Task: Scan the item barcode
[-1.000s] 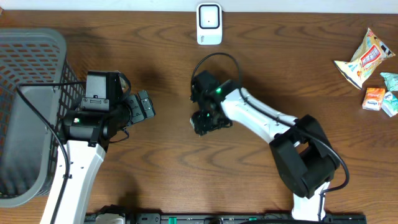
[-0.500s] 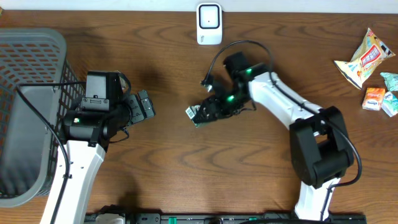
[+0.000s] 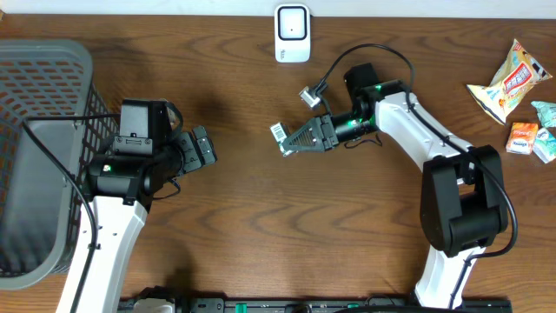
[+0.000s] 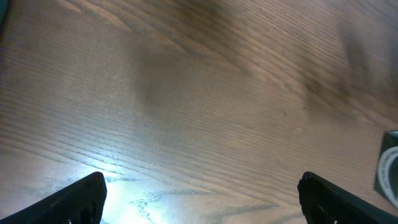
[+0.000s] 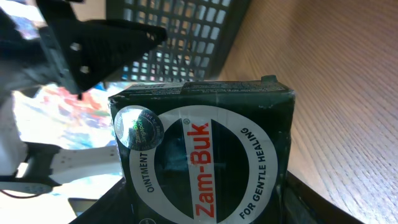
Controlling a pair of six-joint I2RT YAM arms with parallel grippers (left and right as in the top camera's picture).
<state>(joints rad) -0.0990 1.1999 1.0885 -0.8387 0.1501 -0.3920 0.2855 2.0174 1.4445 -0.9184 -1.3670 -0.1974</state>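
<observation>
While my right gripper (image 3: 295,139) pinches the dark Zam-Buk box (image 5: 199,155) between its jaws, I see the box over the middle of the table (image 3: 261,235), apart from the scanner (image 3: 293,33) at the far edge, with its white labelled end pointing left. On the right wrist view its round logo face shows large in the lower middle. My left gripper (image 3: 201,148) sits beside the basket (image 3: 52,61), jaws spread wide with nothing between them. Snack packs (image 3: 512,83) lie far right.
</observation>
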